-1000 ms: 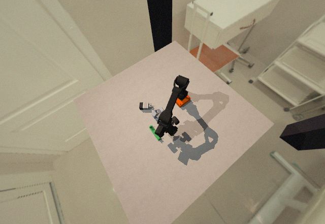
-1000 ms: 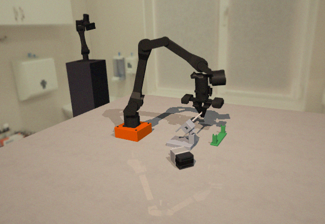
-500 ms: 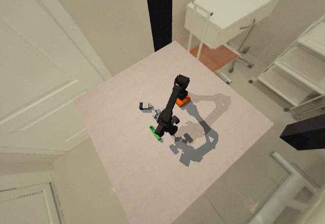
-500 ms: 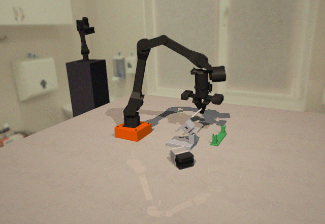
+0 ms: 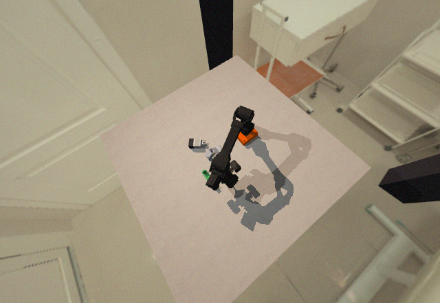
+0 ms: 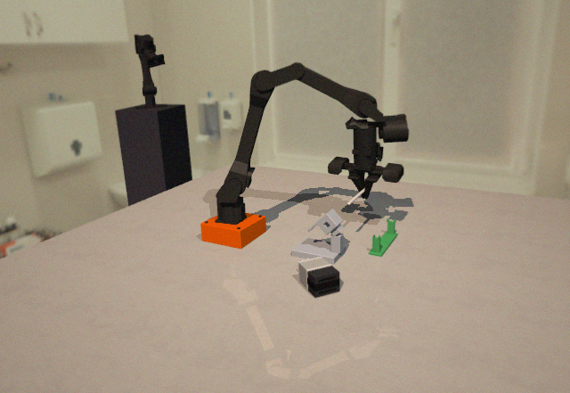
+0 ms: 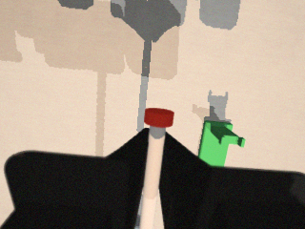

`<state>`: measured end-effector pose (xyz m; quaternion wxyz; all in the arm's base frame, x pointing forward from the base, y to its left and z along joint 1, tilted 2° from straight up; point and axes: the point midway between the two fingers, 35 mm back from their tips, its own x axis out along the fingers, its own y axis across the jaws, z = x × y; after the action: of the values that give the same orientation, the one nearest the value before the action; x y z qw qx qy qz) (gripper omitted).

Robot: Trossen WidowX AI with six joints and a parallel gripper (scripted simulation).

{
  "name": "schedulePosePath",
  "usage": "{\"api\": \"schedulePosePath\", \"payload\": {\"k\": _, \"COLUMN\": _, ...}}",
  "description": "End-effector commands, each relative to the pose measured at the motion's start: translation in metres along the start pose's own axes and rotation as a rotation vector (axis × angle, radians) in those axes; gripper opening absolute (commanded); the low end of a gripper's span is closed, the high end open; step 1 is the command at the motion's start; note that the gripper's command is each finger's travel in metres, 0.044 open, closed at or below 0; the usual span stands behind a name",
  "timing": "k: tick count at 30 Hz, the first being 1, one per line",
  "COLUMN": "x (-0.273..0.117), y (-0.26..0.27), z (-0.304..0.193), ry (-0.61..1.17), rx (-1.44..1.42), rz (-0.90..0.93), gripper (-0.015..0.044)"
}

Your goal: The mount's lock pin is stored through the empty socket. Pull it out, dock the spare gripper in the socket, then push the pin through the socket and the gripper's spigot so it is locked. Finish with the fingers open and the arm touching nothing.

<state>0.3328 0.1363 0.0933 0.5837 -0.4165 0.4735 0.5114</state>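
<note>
My gripper (image 6: 364, 189) (image 7: 152, 135) is shut on the lock pin (image 7: 154, 157) (image 6: 356, 196), a pale rod with a red head (image 7: 159, 116). It holds the pin in the air above the table, behind the grey mount (image 6: 327, 241) (image 5: 213, 151). The mount's tilted socket (image 6: 328, 223) stands empty. The spare gripper (image 6: 320, 277) (image 5: 194, 143), a grey and black block, lies on the table in front of the mount. A green stand (image 6: 384, 239) (image 7: 216, 140) (image 5: 205, 173) stands to the right of the mount, below and in front of my fingers.
The arm's orange base (image 6: 233, 229) (image 5: 247, 136) sits left of the mount. A dark pillar (image 6: 154, 149) with a camera arm stands at the table's far left corner. Carts and shelves (image 5: 312, 16) stand off the table.
</note>
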Motion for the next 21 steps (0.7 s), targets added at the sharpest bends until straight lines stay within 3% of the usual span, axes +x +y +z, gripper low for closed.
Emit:
{"api": "schedulePosePath", "payload": {"k": 1, "x": -0.003, "y": -0.011, "z": 0.004, "ry": -0.001, "rx": -0.001, "rz": -0.002, "gripper": 0.0000}}
{"api": "schedulePosePath", "payload": {"k": 21, "x": -0.005, "y": -0.066, "z": 0.025, "ry": -0.002, "rx": 0.004, "rz": -0.007, "gripper": 0.0000}}
